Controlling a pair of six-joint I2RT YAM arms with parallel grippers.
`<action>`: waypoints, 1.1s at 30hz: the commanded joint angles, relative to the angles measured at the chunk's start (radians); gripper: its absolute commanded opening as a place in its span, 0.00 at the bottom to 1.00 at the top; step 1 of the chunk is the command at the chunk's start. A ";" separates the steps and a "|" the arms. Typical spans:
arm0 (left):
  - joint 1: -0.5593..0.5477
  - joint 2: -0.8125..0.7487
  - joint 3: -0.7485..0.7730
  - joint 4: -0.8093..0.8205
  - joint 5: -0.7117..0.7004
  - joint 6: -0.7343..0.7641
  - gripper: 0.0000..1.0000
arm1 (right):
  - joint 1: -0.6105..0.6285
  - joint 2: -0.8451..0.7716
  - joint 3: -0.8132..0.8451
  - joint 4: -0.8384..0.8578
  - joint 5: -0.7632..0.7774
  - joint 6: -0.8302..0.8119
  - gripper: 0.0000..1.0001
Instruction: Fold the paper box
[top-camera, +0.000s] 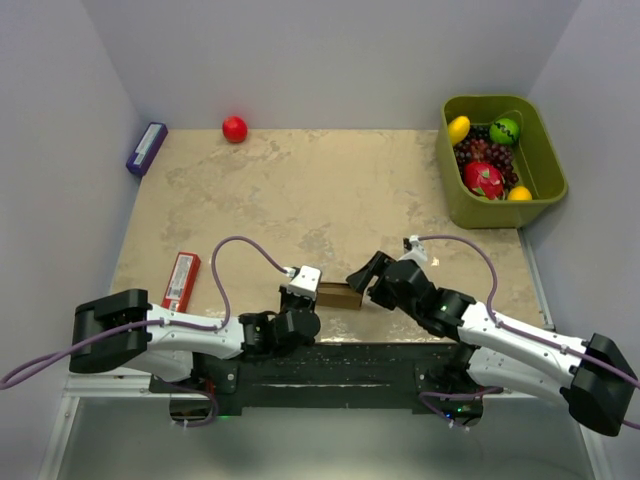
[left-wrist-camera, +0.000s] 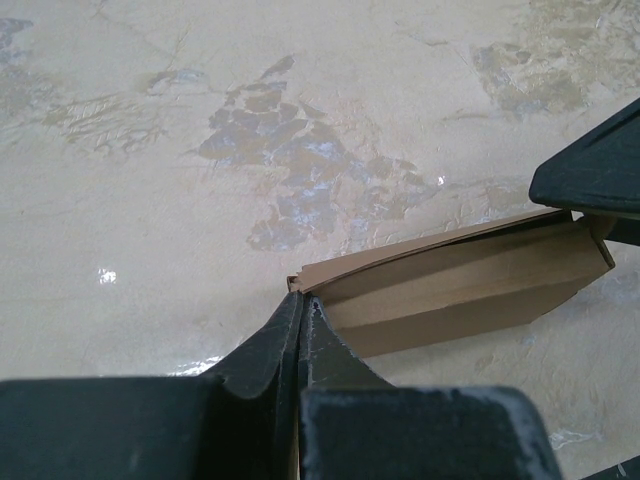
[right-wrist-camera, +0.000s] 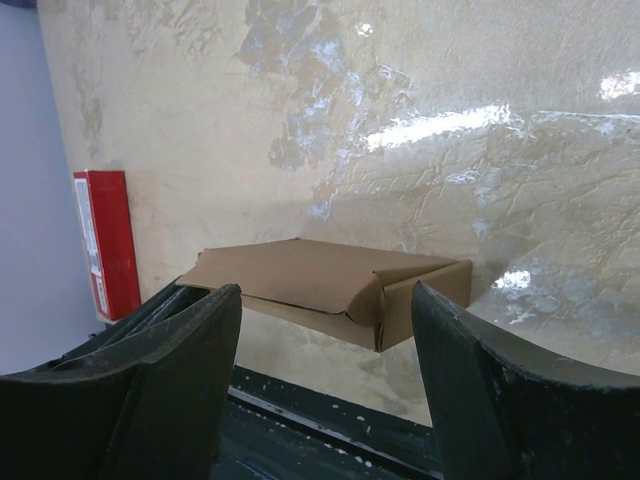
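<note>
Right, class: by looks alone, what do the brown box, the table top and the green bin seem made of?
Paper box: thin matt brown cardboard, shown by sharp creases and bent flaps. Table top: probably glossy stone-patterned laminate or vinyl; bright glare patches. Green bin: likely moulded plastic; smooth walls, rounded rim.

Bright, even overhead light, soft short shadows; white glare streaks on the glossy table (right-wrist-camera: 440, 125), wrist views slightly soft up close
</note>
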 joint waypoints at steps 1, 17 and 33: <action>-0.018 0.046 -0.028 -0.144 0.087 -0.046 0.00 | 0.005 0.005 -0.012 0.027 0.055 0.030 0.72; -0.020 0.046 -0.026 -0.138 0.090 -0.046 0.00 | 0.006 0.008 -0.031 0.011 0.069 0.033 0.70; -0.023 0.075 -0.003 -0.143 0.099 -0.037 0.00 | 0.007 -0.047 -0.048 -0.023 0.066 0.053 0.65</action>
